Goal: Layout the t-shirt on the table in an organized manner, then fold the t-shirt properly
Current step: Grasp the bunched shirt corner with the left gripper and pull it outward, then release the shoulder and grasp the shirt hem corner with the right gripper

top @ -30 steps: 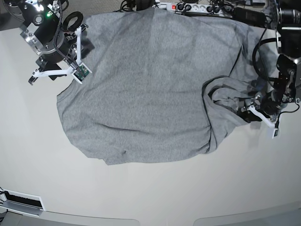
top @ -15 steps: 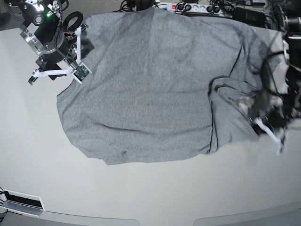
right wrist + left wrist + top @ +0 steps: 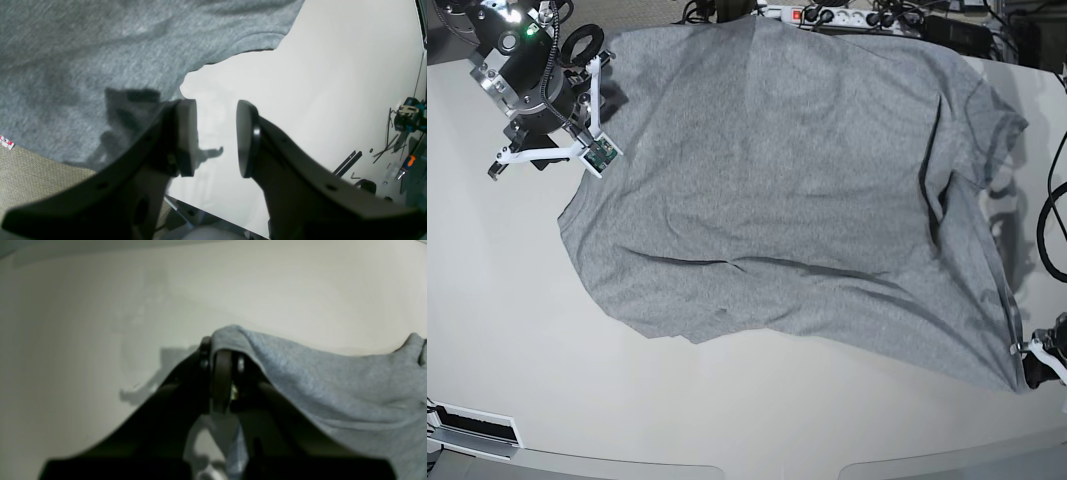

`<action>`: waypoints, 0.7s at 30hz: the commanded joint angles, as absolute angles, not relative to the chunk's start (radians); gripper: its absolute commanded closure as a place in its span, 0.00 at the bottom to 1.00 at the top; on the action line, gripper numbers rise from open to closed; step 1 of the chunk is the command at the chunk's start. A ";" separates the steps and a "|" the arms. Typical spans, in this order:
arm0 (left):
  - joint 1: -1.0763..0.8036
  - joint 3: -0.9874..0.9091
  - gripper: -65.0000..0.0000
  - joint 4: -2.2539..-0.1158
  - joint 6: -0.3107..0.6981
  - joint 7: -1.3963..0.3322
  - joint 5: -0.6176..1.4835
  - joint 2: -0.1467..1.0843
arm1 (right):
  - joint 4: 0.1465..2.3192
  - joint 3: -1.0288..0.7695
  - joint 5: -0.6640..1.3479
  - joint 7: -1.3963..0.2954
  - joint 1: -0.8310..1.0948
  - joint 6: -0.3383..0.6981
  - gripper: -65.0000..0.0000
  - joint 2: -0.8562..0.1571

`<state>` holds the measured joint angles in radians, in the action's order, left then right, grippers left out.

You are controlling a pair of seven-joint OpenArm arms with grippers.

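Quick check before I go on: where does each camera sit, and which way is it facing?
Base: overhead, looking down on the t-shirt and table; both arms show.
Left wrist: behind the left claw, facing along it; shut on the shirt's edge.
Right wrist: behind the right claw, open over bare table.
All three views share the shirt and table.

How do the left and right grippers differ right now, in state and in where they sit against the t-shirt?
The left gripper is shut on a corner of the t-shirt; the right gripper is open and holds nothing. In the base view the left one sits at the shirt's near right corner, pulled out toward the table edge; the right one hangs beside the shirt's far left edge, over bare table. Both have dark fingers.
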<state>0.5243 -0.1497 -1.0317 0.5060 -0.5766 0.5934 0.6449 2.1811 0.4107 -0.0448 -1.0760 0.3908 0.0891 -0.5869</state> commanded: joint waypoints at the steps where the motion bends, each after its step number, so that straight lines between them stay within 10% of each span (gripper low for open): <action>1: 0.552 -0.150 1.00 -1.046 0.505 -0.533 0.612 0.665 | 2.196 0.405 -0.053 -1.066 0.388 0.085 0.65 -0.599; 13: 0.659 0.136 1.00 -1.045 0.501 -0.450 0.554 0.664 | 2.190 0.405 -0.052 -0.873 0.326 0.084 0.65 -0.598; 21: 0.698 0.228 1.00 -1.045 0.484 -0.506 0.551 0.665 | 1.845 0.405 0.089 -0.837 -0.041 0.128 0.57 -0.515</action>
